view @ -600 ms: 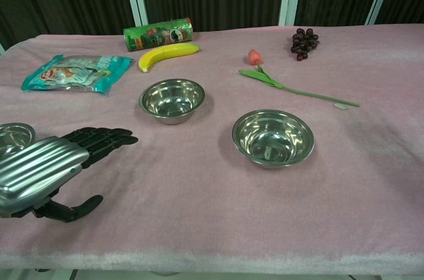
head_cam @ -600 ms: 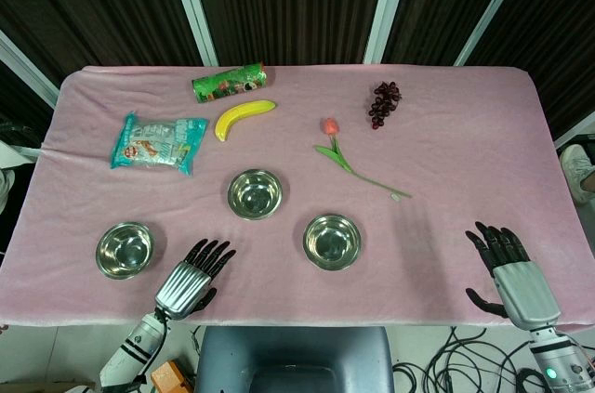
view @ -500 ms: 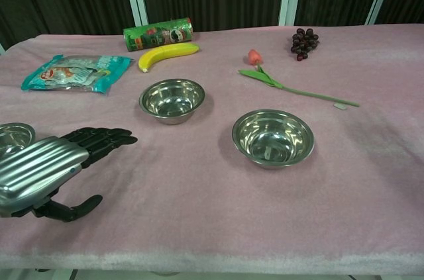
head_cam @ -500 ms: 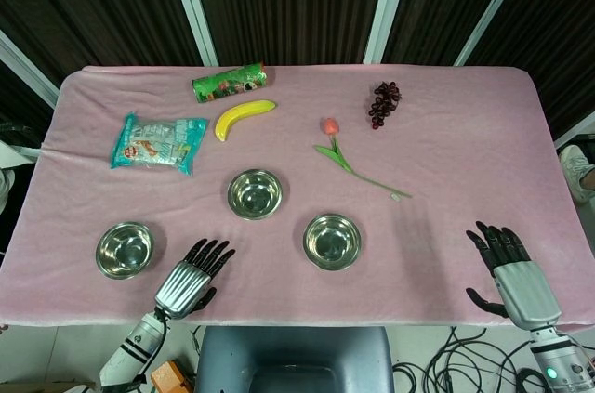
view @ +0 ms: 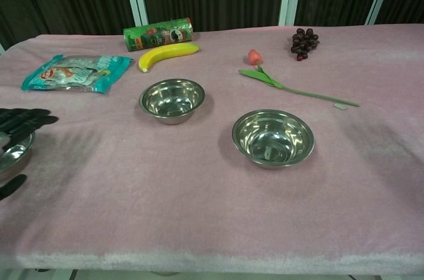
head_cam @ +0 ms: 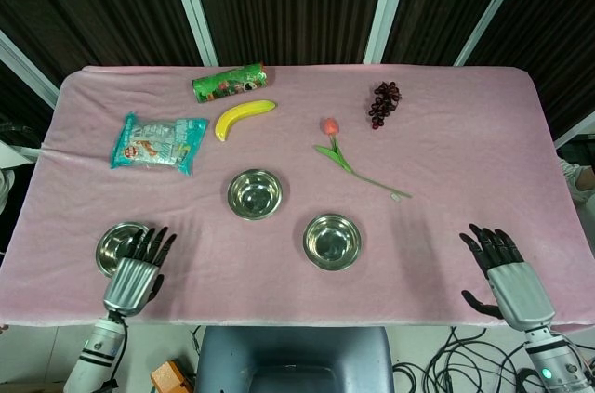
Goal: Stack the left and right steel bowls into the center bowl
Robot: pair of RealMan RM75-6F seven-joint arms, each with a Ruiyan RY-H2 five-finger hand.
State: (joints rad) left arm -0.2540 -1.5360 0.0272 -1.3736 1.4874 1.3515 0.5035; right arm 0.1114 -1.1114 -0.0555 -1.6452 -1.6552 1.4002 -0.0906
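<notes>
A: Head view first. Left hand (head_cam: 133,274) is seen with fingers spread and nothing held, its fingertips lying over the far right part of the left bowl (head_cam: 113,242). The bowl sits partly under the fingers and slightly to their left; whether the rim is touched cannot be told.

B: And the other hand?

A: Right hand (head_cam: 507,278) is spread too, nothing gripped, at the near table edge. The right bowl (head_cam: 332,241) lies well apart from it, off to the left of its fingers and slightly ahead. The center bowl (head_cam: 255,193) is ahead and to the right of the left fingers, nearer the left hand than the right.

B: Round bowls, so no long axis?

A: None to be noted. The coming move is judged to be a grasp of the left bowl by the left hand.

B: Chest view?

A: Only dark fingertips of the left hand (view: 23,121) are shown at the frame edge, above a sliver of the left bowl (view: 14,155); the thumb is glimpsed below it. The right hand is not shown here. The height of the fingers over the rim is suggested here, which the head view does not give.
</notes>
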